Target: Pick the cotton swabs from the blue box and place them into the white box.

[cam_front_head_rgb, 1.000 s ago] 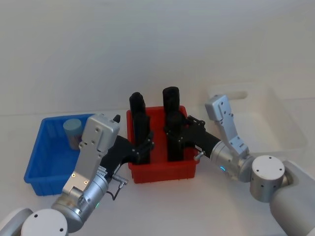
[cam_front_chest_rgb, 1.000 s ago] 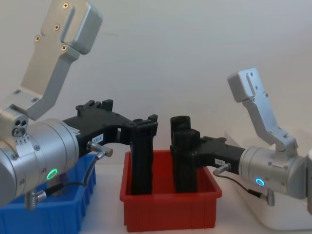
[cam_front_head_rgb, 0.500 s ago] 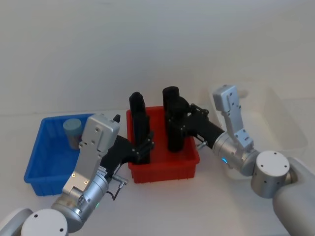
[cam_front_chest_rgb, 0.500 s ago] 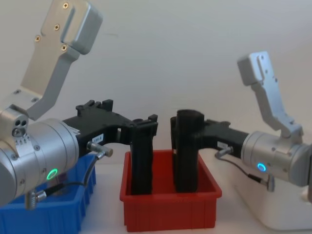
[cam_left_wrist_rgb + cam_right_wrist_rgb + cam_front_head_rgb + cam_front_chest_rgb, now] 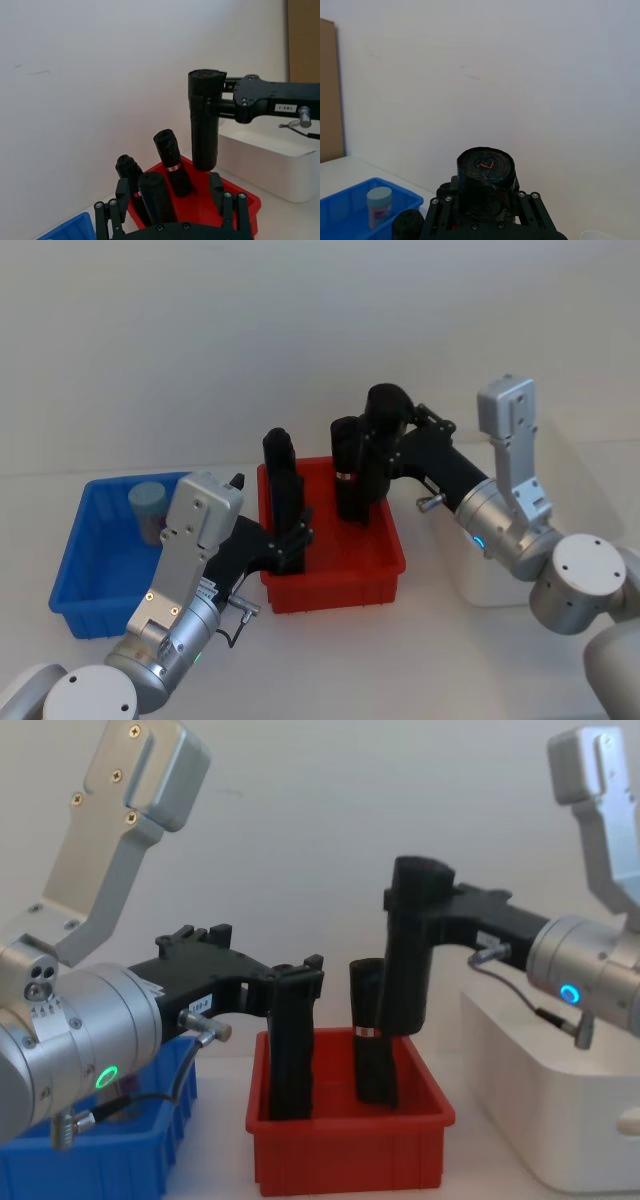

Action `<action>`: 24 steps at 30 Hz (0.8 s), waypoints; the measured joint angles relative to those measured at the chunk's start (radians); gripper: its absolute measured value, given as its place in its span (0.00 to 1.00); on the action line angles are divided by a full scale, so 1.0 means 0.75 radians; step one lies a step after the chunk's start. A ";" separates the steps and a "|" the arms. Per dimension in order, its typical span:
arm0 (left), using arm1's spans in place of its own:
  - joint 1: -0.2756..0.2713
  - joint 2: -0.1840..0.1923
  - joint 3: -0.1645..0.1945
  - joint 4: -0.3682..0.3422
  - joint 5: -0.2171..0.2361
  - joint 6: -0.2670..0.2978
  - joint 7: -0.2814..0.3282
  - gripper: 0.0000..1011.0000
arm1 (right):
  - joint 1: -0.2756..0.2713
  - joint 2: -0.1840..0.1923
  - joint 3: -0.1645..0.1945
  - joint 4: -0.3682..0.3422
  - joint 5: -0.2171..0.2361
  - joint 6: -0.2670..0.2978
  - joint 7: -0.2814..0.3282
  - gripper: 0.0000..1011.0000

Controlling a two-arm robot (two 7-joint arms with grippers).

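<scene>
One jar of cotton swabs (image 5: 148,505) with a pale blue lid stands in the far part of the blue box (image 5: 88,575) on the left. It is also seen in the right wrist view as the jar (image 5: 379,205). The white box (image 5: 500,580) stands at the right. My right gripper (image 5: 375,455) is shut on a tall black cylinder (image 5: 410,990) and holds it upright above the red bin (image 5: 350,1155). My left gripper (image 5: 292,538) is open low over the red bin. Another black cylinder (image 5: 156,196) stands between its spread fingers.
Black upright cylinders (image 5: 278,465) stand in the red bin (image 5: 335,585) between the two boxes. One with a red-and-white band (image 5: 172,162) leans near the lifted cylinder. A plain wall closes the back. Bare table lies in front of the bins.
My right gripper has lifted its black cylinder out of the red bin, up and a little toward the white box. The left arm and the swab jar have not moved.
</scene>
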 joint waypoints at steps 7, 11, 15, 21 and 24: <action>0.000 0.000 0.000 0.000 0.000 0.000 0.000 0.99 | -0.069 0.038 0.022 -0.167 -0.009 0.047 -0.086 0.53; 0.000 0.000 0.000 0.000 0.000 0.000 0.000 0.99 | -0.105 0.065 0.042 -0.251 -0.023 0.081 -0.146 0.53; 0.000 0.000 0.000 0.000 0.000 0.000 0.000 0.99 | -0.130 0.087 0.060 -0.302 -0.032 0.119 -0.196 0.53; 0.000 0.000 0.000 0.000 0.000 0.000 0.000 0.99 | -0.158 0.116 0.086 -0.350 -0.045 0.172 -0.256 0.53; 0.000 0.000 0.000 0.000 0.000 0.000 0.000 0.99 | -0.166 0.125 0.095 -0.358 -0.051 0.193 -0.279 0.53</action>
